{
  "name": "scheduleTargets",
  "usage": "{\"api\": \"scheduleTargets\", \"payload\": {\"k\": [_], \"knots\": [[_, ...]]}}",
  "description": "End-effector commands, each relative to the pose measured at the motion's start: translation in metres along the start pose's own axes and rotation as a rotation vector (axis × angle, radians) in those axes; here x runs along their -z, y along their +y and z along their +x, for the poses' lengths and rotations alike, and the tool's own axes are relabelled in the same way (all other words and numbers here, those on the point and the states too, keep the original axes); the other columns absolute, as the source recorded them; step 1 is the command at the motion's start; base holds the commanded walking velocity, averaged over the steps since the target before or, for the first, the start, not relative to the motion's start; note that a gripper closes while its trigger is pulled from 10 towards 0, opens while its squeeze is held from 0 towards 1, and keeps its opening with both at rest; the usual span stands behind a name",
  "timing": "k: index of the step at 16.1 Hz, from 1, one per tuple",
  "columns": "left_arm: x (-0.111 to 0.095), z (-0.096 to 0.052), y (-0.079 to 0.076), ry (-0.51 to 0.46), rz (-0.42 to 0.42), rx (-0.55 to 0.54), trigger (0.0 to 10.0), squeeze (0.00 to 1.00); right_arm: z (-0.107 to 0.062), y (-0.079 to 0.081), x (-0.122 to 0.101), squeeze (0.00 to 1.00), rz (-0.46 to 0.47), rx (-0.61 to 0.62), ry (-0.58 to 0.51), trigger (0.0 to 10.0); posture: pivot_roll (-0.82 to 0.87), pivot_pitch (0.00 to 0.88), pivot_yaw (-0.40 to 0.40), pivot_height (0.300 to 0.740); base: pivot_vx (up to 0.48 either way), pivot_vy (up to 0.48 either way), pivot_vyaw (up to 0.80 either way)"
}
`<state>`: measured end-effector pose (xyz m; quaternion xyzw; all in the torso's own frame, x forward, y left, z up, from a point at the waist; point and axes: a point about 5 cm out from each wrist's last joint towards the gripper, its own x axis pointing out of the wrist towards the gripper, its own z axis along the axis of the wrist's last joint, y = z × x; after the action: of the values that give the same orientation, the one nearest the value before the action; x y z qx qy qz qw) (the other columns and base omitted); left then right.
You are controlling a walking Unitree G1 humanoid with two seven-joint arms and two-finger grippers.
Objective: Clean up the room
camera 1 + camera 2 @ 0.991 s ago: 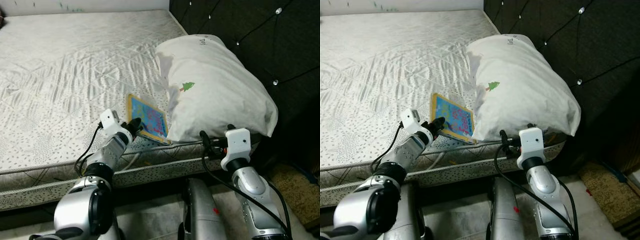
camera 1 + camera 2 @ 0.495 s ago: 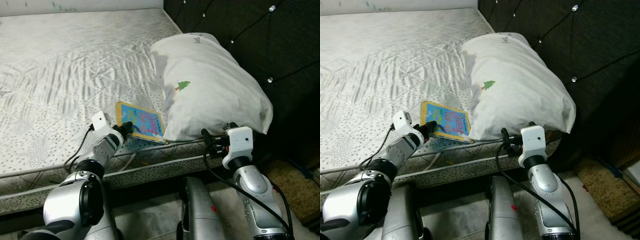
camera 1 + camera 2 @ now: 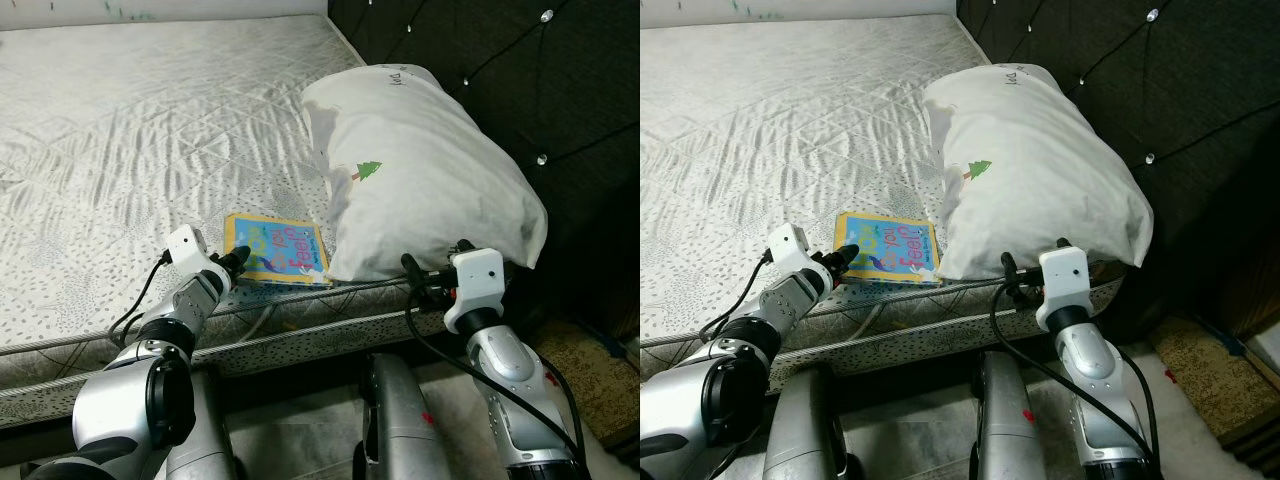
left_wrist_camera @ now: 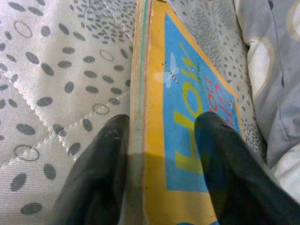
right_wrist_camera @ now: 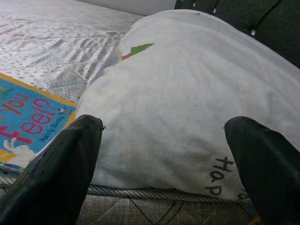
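A blue and yellow children's book (image 3: 275,250) lies flat on the grey patterned mattress (image 3: 130,130), close to its near edge and just left of a big white pillow (image 3: 420,170). My left gripper (image 3: 238,262) is open around the book's left edge; in the left wrist view one black finger (image 4: 220,154) presses on the cover and the other finger (image 4: 101,164) sits beside the spine. My right gripper (image 5: 166,123) is open at the bed's edge, its fingers spread wide in front of the pillow's near end without touching it.
A dark tufted headboard (image 3: 520,70) rises behind and right of the pillow. The mattress stretches far to the left and back. A brownish rug (image 3: 590,370) lies on the floor at the right, beside the bed frame.
My left gripper has pulled the book leftward along the mattress edge and turned it, so it no longer tucks under the pillow. The right arm has hardly moved.
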<state>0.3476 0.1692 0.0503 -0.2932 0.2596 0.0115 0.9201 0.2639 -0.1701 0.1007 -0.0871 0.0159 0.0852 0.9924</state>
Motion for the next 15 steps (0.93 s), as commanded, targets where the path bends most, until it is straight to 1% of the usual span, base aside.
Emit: {"api": "scheduleTargets", "payload": {"k": [1, 4, 6, 9, 10, 12, 13, 14, 15], "knots": [[-0.003, 0.001, -0.002, -0.009, 0.011, 0.0, 10.0, 1.0, 0.002, 0.0, -0.001, 0.0, -0.004, -0.006, -0.006, 10.0, -0.16, 0.0, -0.04, 0.52, 0.0, 0.0, 0.0], [0.0, 0.001, -0.003, 0.002, 0.031, 0.002, 10.0, 1.0, 0.003, 0.0, -0.001, 0.0, -0.001, -0.009, -0.007, 10.0, -0.16, 0.0, -0.045, 0.52, 0.0, 0.0, 0.0], [-0.002, 0.0, -0.001, -0.007, 0.035, -0.009, 10.0, 1.0, 0.005, -0.001, -0.001, 0.0, -0.002, -0.009, -0.011, 10.0, -0.16, 0.0, -0.046, 0.52, 0.0, 0.0, 0.0], [0.001, 0.002, -0.007, 0.001, 0.052, 0.01, 10.0, 1.0, 0.007, 0.0, -0.001, 0.0, -0.003, -0.013, -0.013, 10.0, -0.15, 0.0, -0.047, 0.52, 0.0, 0.0, 0.0], [-0.001, 0.002, -0.008, -0.012, 0.05, 0.011, 10.0, 1.0, 0.008, 0.0, -0.002, 0.0, -0.001, -0.015, -0.018, 10.0, -0.15, 0.0, -0.046, 0.52, 0.0, 0.0, 0.0], [-0.01, 0.001, -0.007, -0.082, 0.079, -0.005, 10.0, 1.0, 0.009, 0.003, -0.005, 0.0, -0.005, -0.025, -0.034, 10.0, -0.14, 0.0, -0.043, 0.52, 0.0, 0.0, 0.0], [-0.014, 0.0, -0.007, -0.114, 0.122, -0.009, 10.0, 1.0, 0.01, 0.004, -0.005, 0.0, -0.004, -0.028, -0.035, 10.0, -0.12, 0.0, -0.045, 0.52, 0.0, 0.0, 0.0], [-0.016, -0.001, -0.007, -0.127, 0.137, 0.002, 10.0, 1.0, 0.011, 0.005, -0.004, 0.0, 0.0, -0.029, -0.034, 10.0, -0.1, 0.0, -0.047, 0.52, 0.0, 0.0, 0.0], [-0.02, -0.003, -0.006, -0.157, 0.173, 0.014, 10.0, 1.0, 0.015, 0.009, -0.003, 0.0, 0.007, -0.036, -0.036, 10.0, -0.08, 0.0, -0.044, 0.52, 0.0, 0.0, 0.0]]}}
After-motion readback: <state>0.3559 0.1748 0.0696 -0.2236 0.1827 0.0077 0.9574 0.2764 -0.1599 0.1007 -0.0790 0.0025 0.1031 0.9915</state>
